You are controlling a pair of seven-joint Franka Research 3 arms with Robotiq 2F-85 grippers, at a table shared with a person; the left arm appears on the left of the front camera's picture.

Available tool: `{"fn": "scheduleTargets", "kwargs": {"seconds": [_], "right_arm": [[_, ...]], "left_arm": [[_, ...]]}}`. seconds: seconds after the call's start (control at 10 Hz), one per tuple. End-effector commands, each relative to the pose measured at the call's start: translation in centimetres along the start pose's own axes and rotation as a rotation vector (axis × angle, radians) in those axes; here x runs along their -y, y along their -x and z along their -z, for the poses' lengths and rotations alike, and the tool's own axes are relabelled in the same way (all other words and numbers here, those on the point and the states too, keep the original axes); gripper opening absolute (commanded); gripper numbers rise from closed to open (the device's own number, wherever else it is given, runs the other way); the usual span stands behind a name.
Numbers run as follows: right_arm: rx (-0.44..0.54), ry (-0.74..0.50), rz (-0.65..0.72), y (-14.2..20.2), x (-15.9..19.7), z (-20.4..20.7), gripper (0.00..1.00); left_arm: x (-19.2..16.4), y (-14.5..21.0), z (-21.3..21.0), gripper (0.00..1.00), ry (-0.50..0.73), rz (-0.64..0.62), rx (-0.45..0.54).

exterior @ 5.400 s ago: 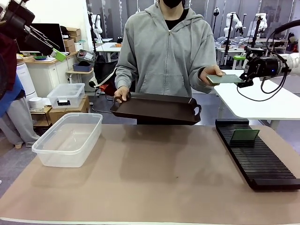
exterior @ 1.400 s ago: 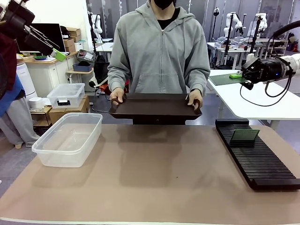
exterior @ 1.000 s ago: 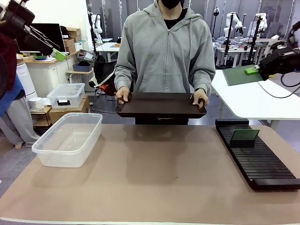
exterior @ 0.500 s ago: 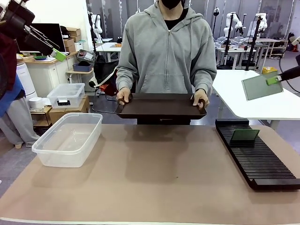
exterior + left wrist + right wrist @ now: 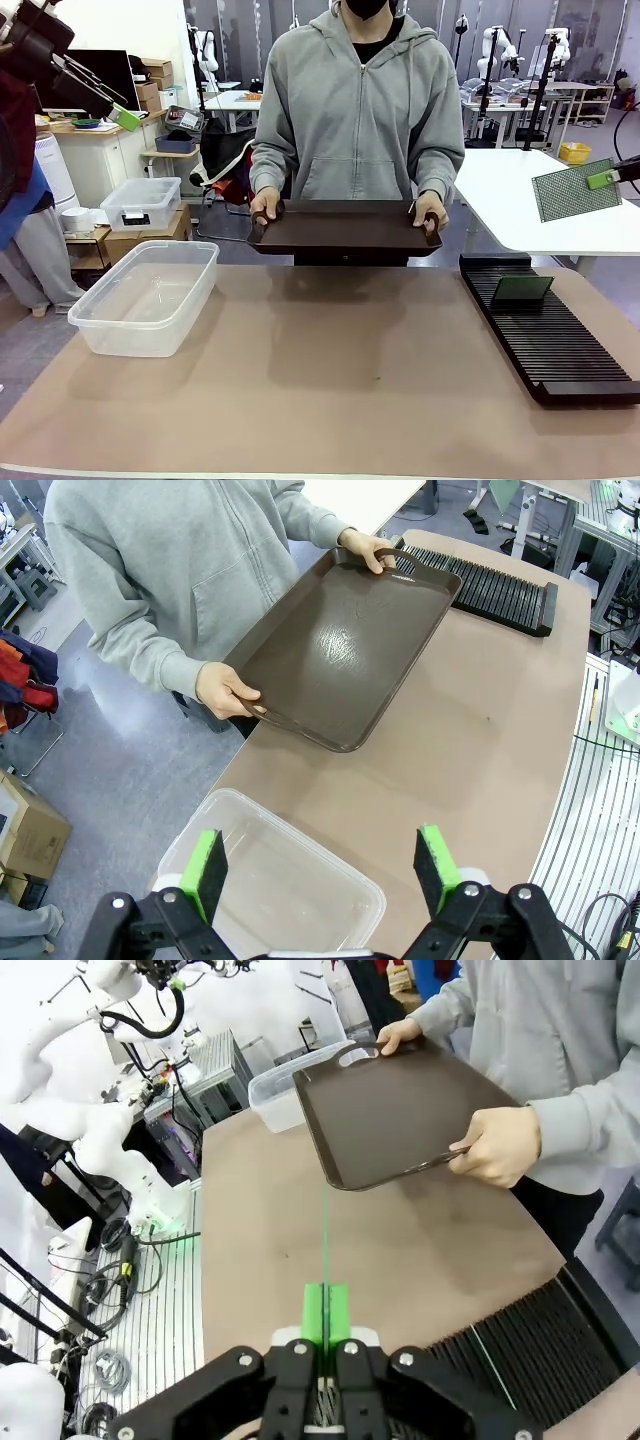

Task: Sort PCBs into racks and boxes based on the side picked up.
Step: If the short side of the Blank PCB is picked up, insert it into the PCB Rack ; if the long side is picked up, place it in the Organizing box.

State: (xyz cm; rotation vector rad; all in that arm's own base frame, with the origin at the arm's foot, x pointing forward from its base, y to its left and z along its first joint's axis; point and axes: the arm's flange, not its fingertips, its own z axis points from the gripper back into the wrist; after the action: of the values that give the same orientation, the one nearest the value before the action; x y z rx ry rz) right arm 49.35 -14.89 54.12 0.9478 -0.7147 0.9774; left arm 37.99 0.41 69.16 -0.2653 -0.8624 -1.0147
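Observation:
My right gripper (image 5: 603,180) is at the far right edge of the front view, shut on the middle of the right edge of a green PCB (image 5: 573,190). It holds the board in the air above the white side table, its dotted face turned toward the camera. In the right wrist view the PCB (image 5: 326,1250) shows edge-on as a thin green line between the shut fingers (image 5: 338,1322). Another PCB (image 5: 522,289) stands in the far end of the black rack (image 5: 556,350). My left gripper (image 5: 322,868) hangs open, high above the clear box (image 5: 275,880).
The person across the table holds a dark brown handled tray (image 5: 345,226) in both hands over the far edge. The box (image 5: 146,297) sits at the table's left and the rack along its right. A white side table (image 5: 520,205) stands behind the rack.
My right gripper took the PCB from the person's hand, carried it right and tipped it from flat to face the camera. The person's freed hand went back to the tray.

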Motion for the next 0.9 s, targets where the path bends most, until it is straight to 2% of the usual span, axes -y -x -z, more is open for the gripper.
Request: {"fn": "scheduleTargets", "kwargs": {"seconds": [0.0, 0.1, 0.2, 0.3, 0.4, 0.5, 0.7, 0.8], "right_arm": [[0.01, -0.001, 0.008, 0.4, 0.0, -0.2, 0.02], [-0.044, -0.053, -0.083, 1.2, 1.3, 0.5, 0.02], [-0.045, -0.078, -0.209, 2.0, 2.7, 0.6, 0.02], [-0.073, -0.174, -0.274, 3.0, 3.7, 1.2, 0.02], [-0.125, -0.173, -0.394, 3.7, 4.5, 1.3, 0.02], [-0.202, -0.196, -0.451, 4.3, 5.6, 1.0, 0.02], [-0.284, -0.26, -0.484, 5.5, 6.3, 1.3, 0.02], [-0.299, -0.25, -0.51, 5.1, 6.9, 1.0, 0.02]], "left_arm": [[0.1, 0.1, -0.1, 1.0, 0.008, 0.003, -0.001], [0.1, 0.1, -0.1, 1.0, 0.008, 0.003, -0.001], [0.1, 0.1, -0.1, 1.0, 0.008, 0.003, -0.001], [0.1, 0.1, -0.1, 1.0, 0.008, 0.003, -0.001], [0.1, 0.1, -0.1, 1.0, 0.008, 0.003, -0.001], [0.1, 0.1, -0.1, 1.0, 0.008, 0.003, -0.001], [0.1, 0.1, -0.1, 1.0, 0.008, 0.003, -0.001], [0.1, 0.1, -0.1, 1.0, 0.008, 0.003, -0.001]]}}
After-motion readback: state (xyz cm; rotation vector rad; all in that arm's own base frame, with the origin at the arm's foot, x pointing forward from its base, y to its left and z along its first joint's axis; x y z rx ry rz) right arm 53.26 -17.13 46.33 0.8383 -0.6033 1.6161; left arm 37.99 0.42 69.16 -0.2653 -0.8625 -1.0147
